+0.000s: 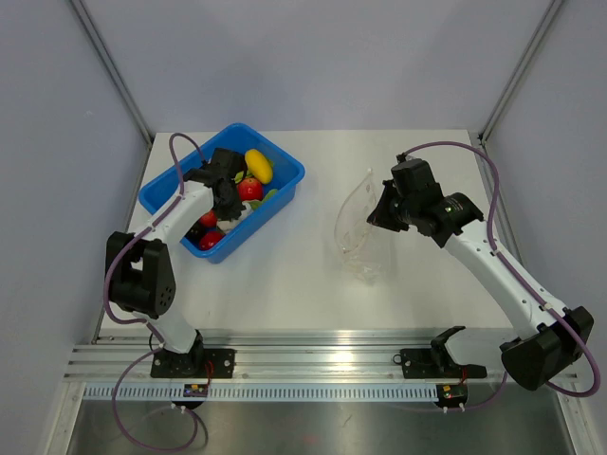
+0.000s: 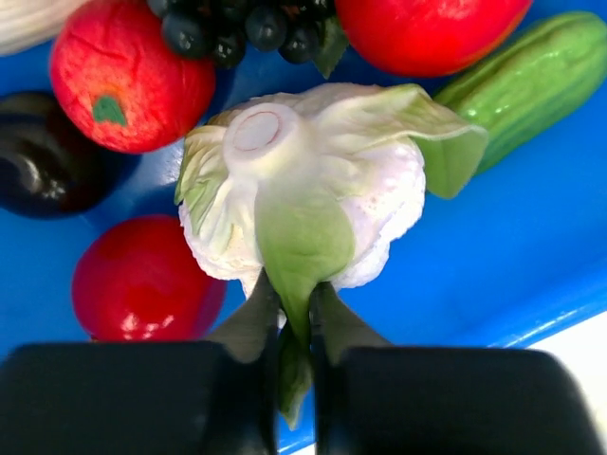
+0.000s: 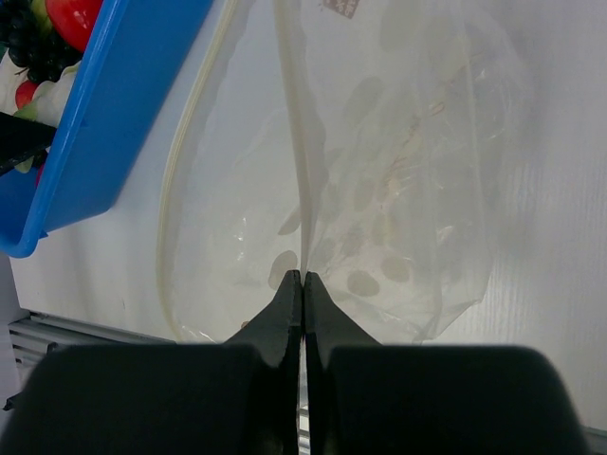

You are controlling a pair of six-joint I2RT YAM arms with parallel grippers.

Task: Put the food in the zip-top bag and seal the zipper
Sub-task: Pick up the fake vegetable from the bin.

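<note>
Upper-right tomato [image 2: 432, 28], cucumber [image 2: 531, 76], grapes [image 2: 237, 24] cut off by frame edges.

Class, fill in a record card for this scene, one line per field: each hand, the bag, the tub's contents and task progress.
left hand: shut on a green leaf of the cauliflower, over the blue tub
right hand: shut on the rim of the zip-top bag, mouth open
other food in tub: red tomato, cucumber, dark grapes
food in bag: none
zipper: unsealed
</note>
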